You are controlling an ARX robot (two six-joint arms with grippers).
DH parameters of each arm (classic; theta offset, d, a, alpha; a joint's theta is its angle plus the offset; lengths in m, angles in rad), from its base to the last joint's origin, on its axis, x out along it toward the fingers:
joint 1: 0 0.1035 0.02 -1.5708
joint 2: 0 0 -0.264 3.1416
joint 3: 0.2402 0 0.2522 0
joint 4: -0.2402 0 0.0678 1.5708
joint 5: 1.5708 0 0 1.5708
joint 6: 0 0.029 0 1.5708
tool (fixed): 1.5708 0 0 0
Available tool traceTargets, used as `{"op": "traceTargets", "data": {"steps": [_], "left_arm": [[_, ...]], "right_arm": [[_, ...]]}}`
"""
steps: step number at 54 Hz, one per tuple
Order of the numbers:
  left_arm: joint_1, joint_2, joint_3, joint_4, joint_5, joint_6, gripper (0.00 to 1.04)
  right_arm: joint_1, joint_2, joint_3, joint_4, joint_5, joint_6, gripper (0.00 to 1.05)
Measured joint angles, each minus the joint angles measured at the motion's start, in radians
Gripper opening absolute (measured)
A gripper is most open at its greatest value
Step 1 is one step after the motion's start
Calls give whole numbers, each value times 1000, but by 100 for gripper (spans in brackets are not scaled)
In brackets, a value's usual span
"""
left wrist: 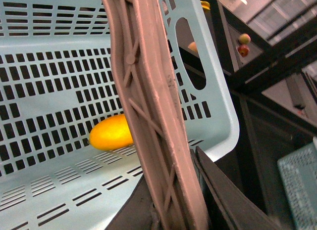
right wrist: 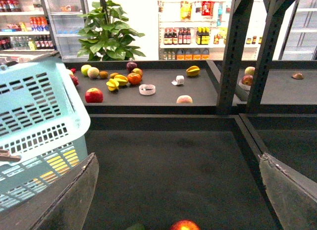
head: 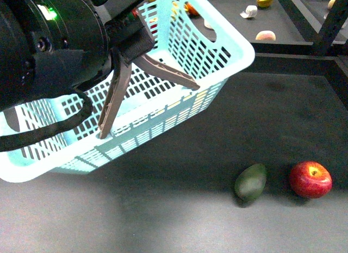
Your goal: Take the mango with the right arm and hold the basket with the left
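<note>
The aqua basket (head: 217, 51) hangs tilted above the dark table; it also shows in the right wrist view (right wrist: 34, 116). My left gripper (head: 133, 46) is shut on its grey-brown swing handle (left wrist: 153, 121), jaws clamped on the bar. The yellow mango (left wrist: 111, 132) lies inside the basket on the slotted wall (left wrist: 49, 91); it is hidden in the front view. My right gripper (right wrist: 178, 190) is open and empty above the table, its fingers (right wrist: 74, 195) spread wide, to the right of the basket. It is out of the front view.
A dark green fruit (head: 250, 181) and a red apple (head: 310, 179) lie on the table at the front right; the apple (right wrist: 184, 225) sits below the right gripper. A back shelf (right wrist: 158, 99) holds several fruits. Dark metal posts (right wrist: 233, 52) stand behind.
</note>
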Motion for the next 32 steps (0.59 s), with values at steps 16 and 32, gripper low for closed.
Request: {"op": "traceTargets", "data": {"steps": [16, 32], "left_arm": [[182, 159, 121, -134, -137, -283, 15], [294, 270, 260, -246, -189, -385, 15]], "right_arm": [[0, 0, 0, 0, 0, 0, 97], [0, 0, 0, 0, 0, 0, 97]]}}
